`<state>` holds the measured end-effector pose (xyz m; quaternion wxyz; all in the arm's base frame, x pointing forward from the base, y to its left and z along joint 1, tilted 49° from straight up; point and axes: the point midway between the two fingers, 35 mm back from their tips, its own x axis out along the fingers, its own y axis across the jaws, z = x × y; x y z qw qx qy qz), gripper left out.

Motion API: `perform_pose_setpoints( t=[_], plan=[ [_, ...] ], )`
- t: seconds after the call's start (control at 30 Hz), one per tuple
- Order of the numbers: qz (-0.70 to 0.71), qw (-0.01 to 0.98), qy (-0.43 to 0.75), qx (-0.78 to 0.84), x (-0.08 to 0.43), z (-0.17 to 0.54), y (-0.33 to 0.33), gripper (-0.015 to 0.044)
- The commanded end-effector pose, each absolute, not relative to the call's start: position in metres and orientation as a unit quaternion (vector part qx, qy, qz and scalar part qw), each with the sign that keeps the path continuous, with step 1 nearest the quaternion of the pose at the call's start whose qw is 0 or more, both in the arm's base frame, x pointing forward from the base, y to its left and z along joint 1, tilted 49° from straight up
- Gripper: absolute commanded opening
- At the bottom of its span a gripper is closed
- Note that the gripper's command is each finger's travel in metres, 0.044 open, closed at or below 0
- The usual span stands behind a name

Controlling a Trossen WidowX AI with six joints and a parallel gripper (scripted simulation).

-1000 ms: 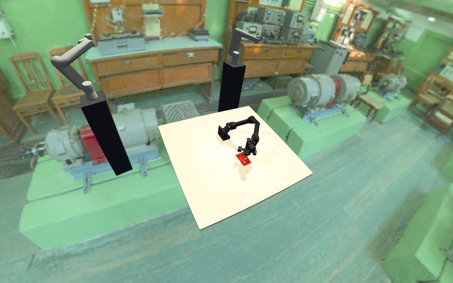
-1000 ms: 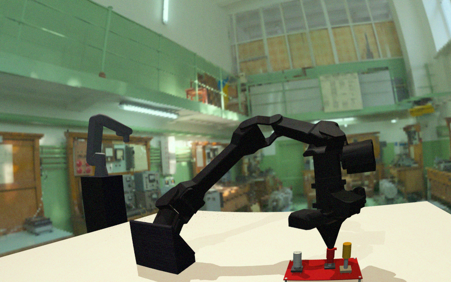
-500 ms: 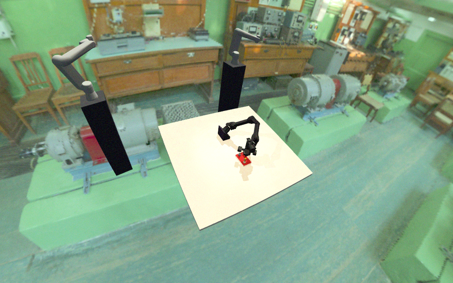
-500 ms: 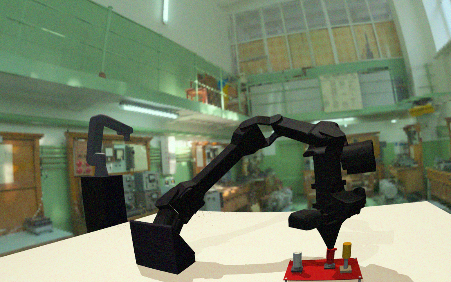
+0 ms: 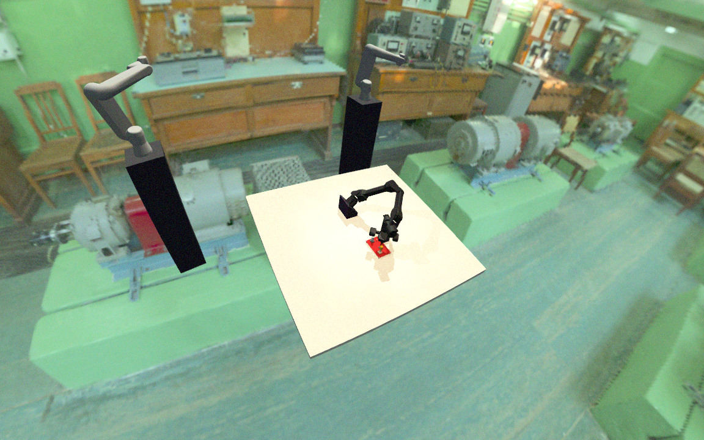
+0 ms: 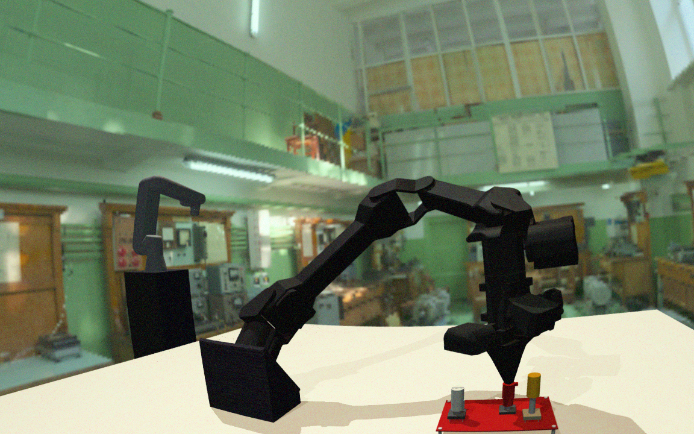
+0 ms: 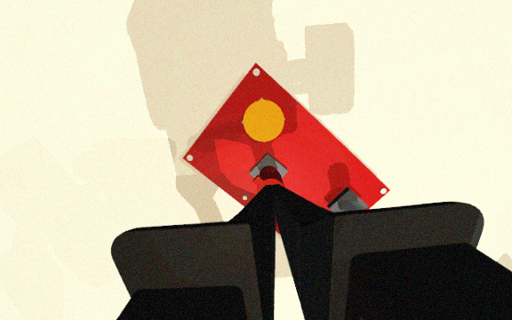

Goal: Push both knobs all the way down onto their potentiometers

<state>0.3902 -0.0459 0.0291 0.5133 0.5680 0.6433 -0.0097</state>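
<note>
Red rectangular circuit board (image 5: 374, 244) (image 6: 476, 422) (image 7: 309, 147), flat and smooth, stood on short thin legs on the cream, fine-grained counter (image 5: 310, 284) (image 6: 360, 356) (image 7: 452, 111), pale round dots at its corners. Black angular arm (image 5: 396, 205) (image 6: 333, 258) arched over from a wedge-like black base (image 5: 346, 208) (image 6: 241, 386). Hand (image 5: 381, 241) (image 6: 509, 382) (image 7: 272, 191) pressed together, nothing pinched — tapered tips pointed down at the top of the red knob (image 6: 508, 395) (image 7: 268, 181), apparently touching it. Red knob: upright cylinder with a small side nub at the top, low over a dark grey square potentiometer (image 6: 506, 410) (image 7: 267, 164); full seating, cannot tell. Yellow-orange knob (image 5: 381, 247) (image 6: 533, 384) (image 7: 263, 120): smooth upright cylinder, round from above, held up on a grey shaft (image 6: 532, 404) — shaft visible between it and the tan square potentiometer (image 6: 532, 414), so not pushed down. Light grey cylinder (image 6: 457, 399) stood upright on a dark square base (image 6: 456, 415) at the board's other end, well apart from the yellow-orange knob.
</note>
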Motion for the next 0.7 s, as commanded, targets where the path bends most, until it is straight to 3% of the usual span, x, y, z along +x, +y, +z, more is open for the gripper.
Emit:
perform_pose_setpoints(
  t=[0.0, 0.67],
  plan=[
    [0.009, 0.509, 0.657, 0.555, 0.3972, 0.0143, -0.0232, 0.0000],
    [0.008, 0.510, 0.657, 0.555, 0.3964, 0.0202, -0.0304, 0.0000]
  ],
)
